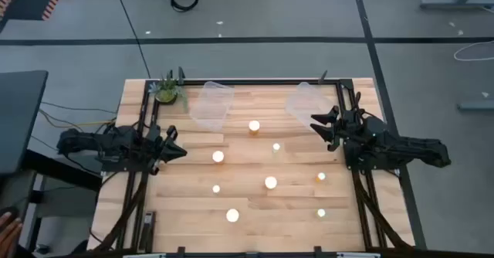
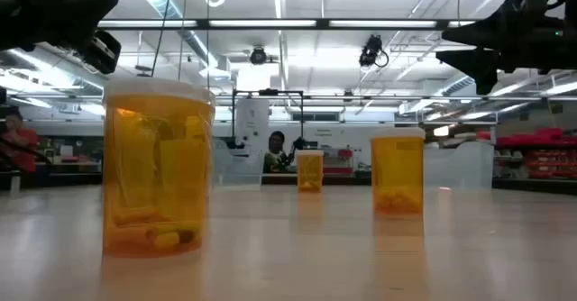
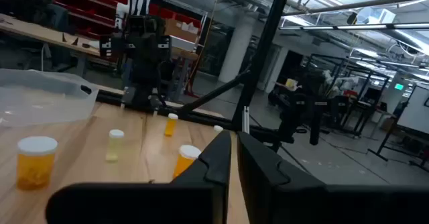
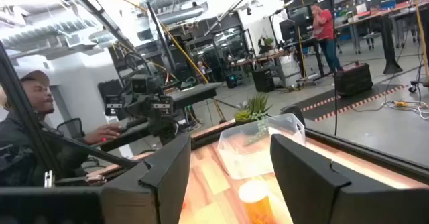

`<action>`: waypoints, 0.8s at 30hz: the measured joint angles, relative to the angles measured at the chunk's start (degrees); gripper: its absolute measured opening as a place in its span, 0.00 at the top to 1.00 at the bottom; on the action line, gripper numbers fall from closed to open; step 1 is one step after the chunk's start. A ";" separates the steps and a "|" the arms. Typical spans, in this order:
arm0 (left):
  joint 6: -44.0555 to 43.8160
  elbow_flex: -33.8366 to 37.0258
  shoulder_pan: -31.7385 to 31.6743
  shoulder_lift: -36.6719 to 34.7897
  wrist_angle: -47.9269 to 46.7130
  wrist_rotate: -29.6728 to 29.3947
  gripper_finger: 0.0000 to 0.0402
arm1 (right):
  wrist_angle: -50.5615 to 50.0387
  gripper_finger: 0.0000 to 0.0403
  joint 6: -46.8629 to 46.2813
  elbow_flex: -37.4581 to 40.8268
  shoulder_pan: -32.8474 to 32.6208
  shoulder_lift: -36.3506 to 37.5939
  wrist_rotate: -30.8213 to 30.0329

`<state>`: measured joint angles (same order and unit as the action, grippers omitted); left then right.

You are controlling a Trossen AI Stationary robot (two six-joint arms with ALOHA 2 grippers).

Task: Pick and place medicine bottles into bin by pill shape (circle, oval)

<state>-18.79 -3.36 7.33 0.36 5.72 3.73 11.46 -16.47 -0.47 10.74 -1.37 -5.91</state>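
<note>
Pale wood-plank bench [image 1: 185, 204]. Eight small translucent orange medicine bottles [image 1: 232, 215] w/ round white caps stand scattered mid-bench, from center out to 5 o'clock. Two clear plastic tubs [image 1: 211, 103] at 12. Left gripper [image 1: 177, 153] at 9, clenched, empty. Right gripper [image 1: 317, 123] at 2, fingers apart, nothing held.
</note>
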 joint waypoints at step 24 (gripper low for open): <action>0.00 0.00 -0.02 0.01 0.00 0.02 0.92 | 0.00 0.47 0.00 0.01 -0.01 0.00 -0.01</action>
<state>-18.79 -3.36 7.31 0.37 5.72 3.75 11.46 -16.47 -0.46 10.74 -1.37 -5.92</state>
